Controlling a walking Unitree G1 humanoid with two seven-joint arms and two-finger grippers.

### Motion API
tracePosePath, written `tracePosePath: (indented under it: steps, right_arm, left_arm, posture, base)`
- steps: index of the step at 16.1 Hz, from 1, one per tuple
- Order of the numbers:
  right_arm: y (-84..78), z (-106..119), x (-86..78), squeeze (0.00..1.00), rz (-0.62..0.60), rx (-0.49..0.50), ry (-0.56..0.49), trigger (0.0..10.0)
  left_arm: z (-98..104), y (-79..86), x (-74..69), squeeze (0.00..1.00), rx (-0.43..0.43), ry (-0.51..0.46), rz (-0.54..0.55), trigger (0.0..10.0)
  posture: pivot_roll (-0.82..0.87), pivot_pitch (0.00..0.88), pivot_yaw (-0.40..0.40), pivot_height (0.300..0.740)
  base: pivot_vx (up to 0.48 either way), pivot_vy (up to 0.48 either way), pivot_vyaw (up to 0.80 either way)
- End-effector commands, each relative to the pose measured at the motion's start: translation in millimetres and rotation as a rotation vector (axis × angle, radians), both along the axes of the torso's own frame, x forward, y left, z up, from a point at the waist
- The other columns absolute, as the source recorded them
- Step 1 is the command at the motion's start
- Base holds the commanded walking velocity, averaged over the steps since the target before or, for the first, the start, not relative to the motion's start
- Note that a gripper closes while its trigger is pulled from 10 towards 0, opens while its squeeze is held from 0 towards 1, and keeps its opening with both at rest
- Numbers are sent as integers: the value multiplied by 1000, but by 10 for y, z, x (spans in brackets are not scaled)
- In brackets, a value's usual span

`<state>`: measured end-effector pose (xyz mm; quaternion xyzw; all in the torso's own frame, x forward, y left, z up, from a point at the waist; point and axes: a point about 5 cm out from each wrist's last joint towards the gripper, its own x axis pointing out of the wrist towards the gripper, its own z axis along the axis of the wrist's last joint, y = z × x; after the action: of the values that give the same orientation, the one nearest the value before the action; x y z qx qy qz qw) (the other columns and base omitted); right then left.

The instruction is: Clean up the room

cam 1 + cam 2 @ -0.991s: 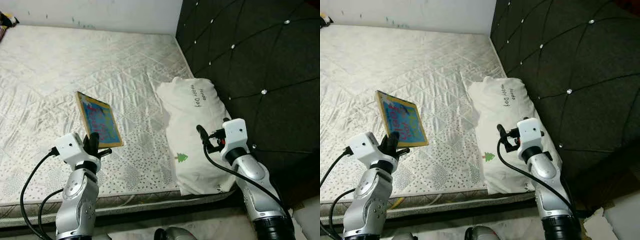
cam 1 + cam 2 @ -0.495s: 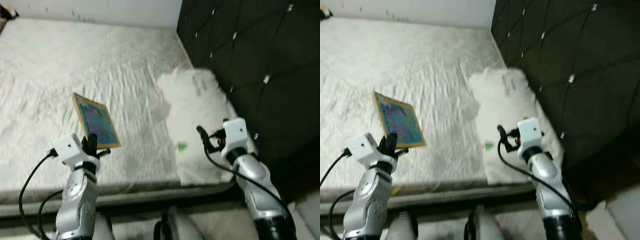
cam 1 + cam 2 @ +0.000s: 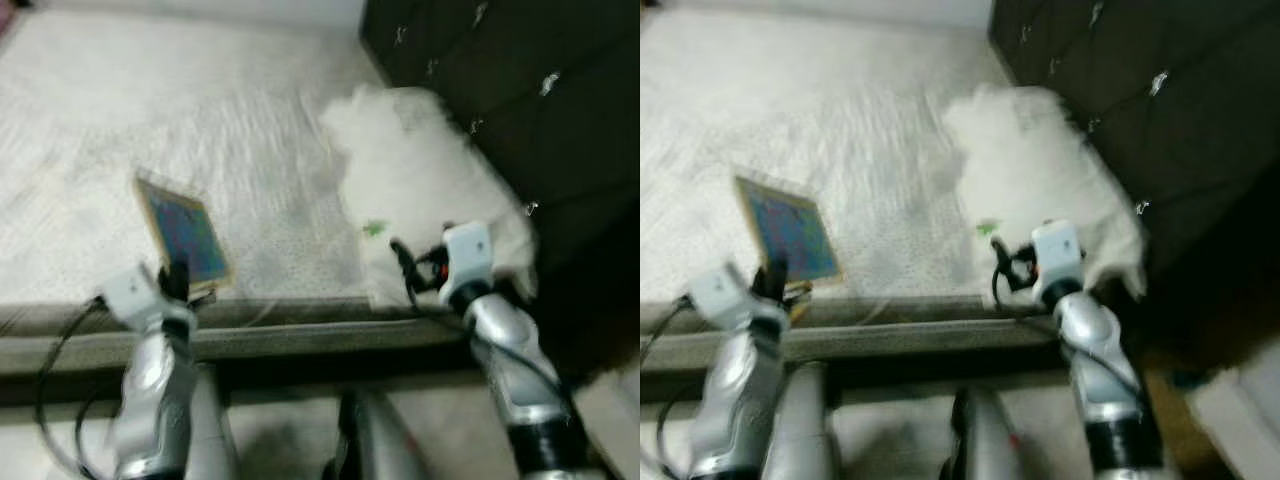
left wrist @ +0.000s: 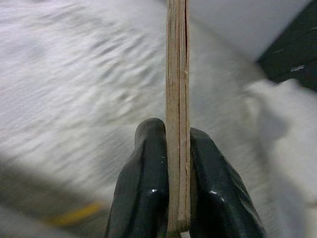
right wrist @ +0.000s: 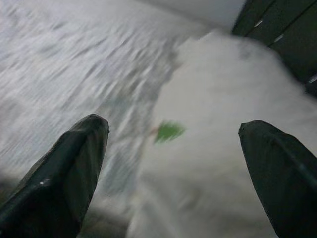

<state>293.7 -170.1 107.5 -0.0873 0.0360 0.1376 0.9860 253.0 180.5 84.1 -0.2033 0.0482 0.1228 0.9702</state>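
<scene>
Holding a thin flat book by its near edge, the left gripper stands over the near side of the bed, on the left part of the scene. The book has a yellow-brown border and a blue cover with some pink marks; the picture is blurred, so the drawing on it cannot be read. In the left wrist view the book shows edge-on, as a narrow pale brown strip of layers, and the two black fingers are pressed against its two sides, closed tight on it with no gap.

The book tilts up and away from the gripper, over the pale quilted mattress. Its far part is lifted above the mattress. Right of the book, well apart from it, a white pillow with a small green mark lies against the dark padded headboard, which has shiny buttons. Along the near side runs the grey edge of the mattress, and below it the floor is dim and blurred.

The right gripper hangs over the near end of the pillow. In the right wrist view its two black fingers are spread wide apart, with nothing between them; the pillow and its green mark are seen beyond them. Nothing stands between the book and the pillow except bare mattress.
</scene>
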Motion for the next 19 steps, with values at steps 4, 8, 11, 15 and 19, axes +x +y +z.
tracePosePath:
  steps: [4, 8, 11, 15, 19]
  right_arm:
    - [-14, -1, 4, 0, 9, -2, 7, 10000]
    - [5, 8, 7, 0, 19, 14, 1, 10000]
    - [18, 11, 18, 0, 19, 16, 2, 10000]
    - [13, 14, 15, 0, 15, 12, -2, 10000]
    - [6, 16, 13, 0, 9, 11, -3, 10000]
  left_arm:
    - [113, -16, 52, 0, -43, -60, 30, 10000]
    - [194, 4, 143, 0, -55, -117, 31, 10000]
    - [277, 23, 226, 0, -60, -169, 20, 10000]
    - [308, -18, 261, 0, -70, -193, -2, 10000]
    - [283, -34, 262, 0, -78, -189, -5, 10000]
  posture:
    - [-10, 98, -131, 605]
    - [-12, 100, -131, 565]
    - [-12, 98, -130, 565]
    - [-16, 96, -127, 565]
    - [-19, 99, -128, 565]
  base:
    - [0, 0, 0]
    - [0, 0, 0]
    - [0, 0, 0]
    - [221, 0, 0]
    - [318, 0, 0]
